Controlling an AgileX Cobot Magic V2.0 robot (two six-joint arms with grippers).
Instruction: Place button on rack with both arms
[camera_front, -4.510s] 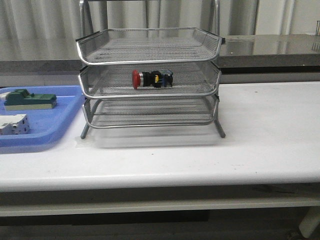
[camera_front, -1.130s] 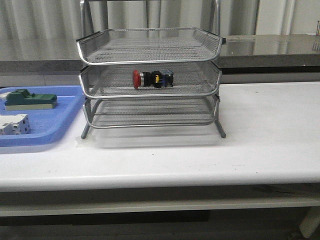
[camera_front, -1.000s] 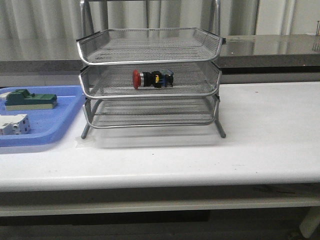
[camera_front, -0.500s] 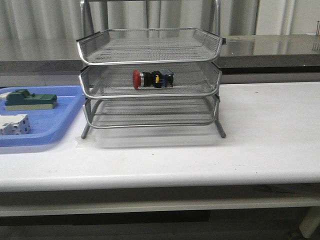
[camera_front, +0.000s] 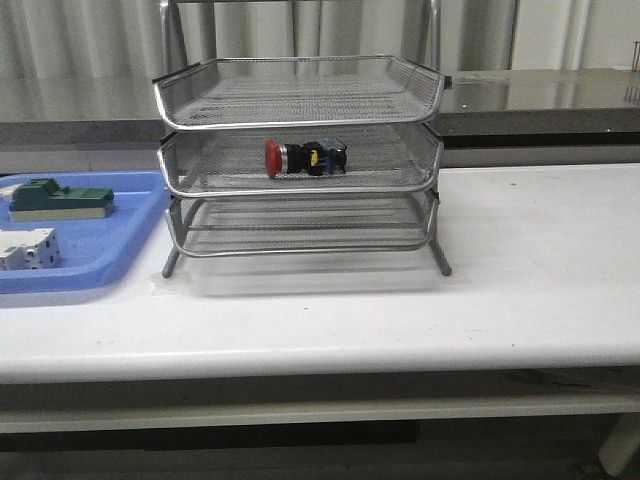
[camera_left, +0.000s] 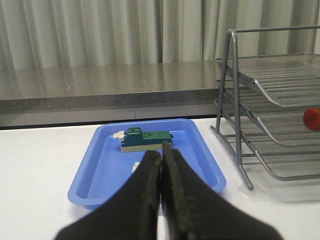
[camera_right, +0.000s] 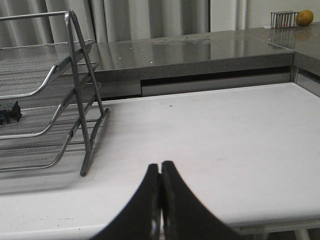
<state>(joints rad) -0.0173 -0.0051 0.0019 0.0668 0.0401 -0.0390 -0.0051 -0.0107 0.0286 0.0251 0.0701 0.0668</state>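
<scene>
The white table (camera_front: 520, 270) carries the rack (camera_front: 300, 160) at centre, with the blue tray (camera_front: 120, 230) just beside it at nine o'clock. The rack's middle tier holds the button (camera_front: 303, 157) lying on its side, red cap toward nine o'clock; the top tier looks bare, though mesh blurs it. The tray holds a green block (camera_front: 60, 198) and a white block (camera_front: 27, 248). The left gripper (camera_left: 161, 156) and right gripper (camera_right: 160, 167) have jaws pressed together, holding nothing.

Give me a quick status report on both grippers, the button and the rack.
Left gripper shut, empty. Right gripper shut, empty. Red-capped black push-button lying in middle tier of silver wire-mesh rack. Nothing blocking.
</scene>
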